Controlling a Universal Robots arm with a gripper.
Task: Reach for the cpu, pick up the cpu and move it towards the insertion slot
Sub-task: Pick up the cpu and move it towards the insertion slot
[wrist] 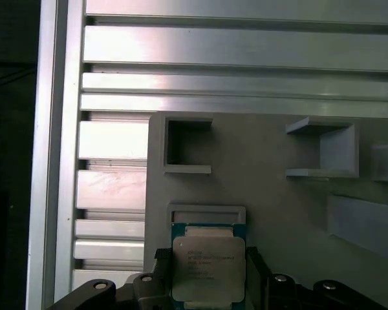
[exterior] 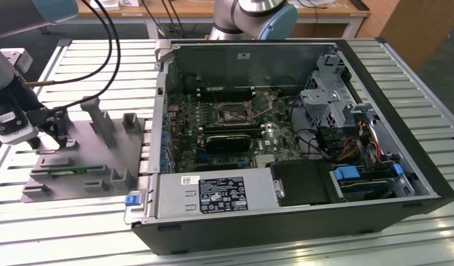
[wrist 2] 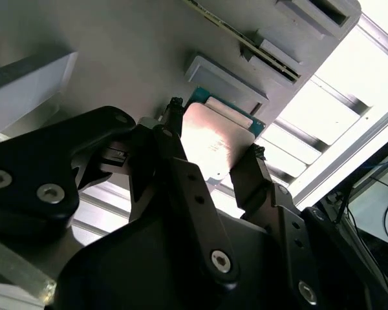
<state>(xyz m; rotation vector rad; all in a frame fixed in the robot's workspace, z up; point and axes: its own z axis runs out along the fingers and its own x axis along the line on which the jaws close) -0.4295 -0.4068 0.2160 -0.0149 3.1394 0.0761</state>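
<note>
The cpu [wrist: 209, 268] is a flat square chip with a silvery top on a green board. It sits between my black fingers, just over a shallow recess of the grey plastic fixture [wrist: 271, 200]. In the second wrist view the cpu [wrist 2: 215, 139] has a fingertip [wrist 2: 174, 106] against one edge and another against the opposite edge. My gripper [exterior: 51, 141] hangs over the fixture [exterior: 86, 166] at the exterior view's left, shut on the cpu. The insertion slot [exterior: 233, 112], a dark square socket in a silver frame, lies on the motherboard inside the open computer case, well to the exterior view's right.
The open case [exterior: 286, 138] has tall metal walls, a drive cage and cable bundles to the right of the slot. Upright grey posts [exterior: 101, 119] and a narrow green circuit strip [exterior: 64, 170] stand on the fixture. Black cables [exterior: 108, 50] trail from my arm. The table is slatted aluminium.
</note>
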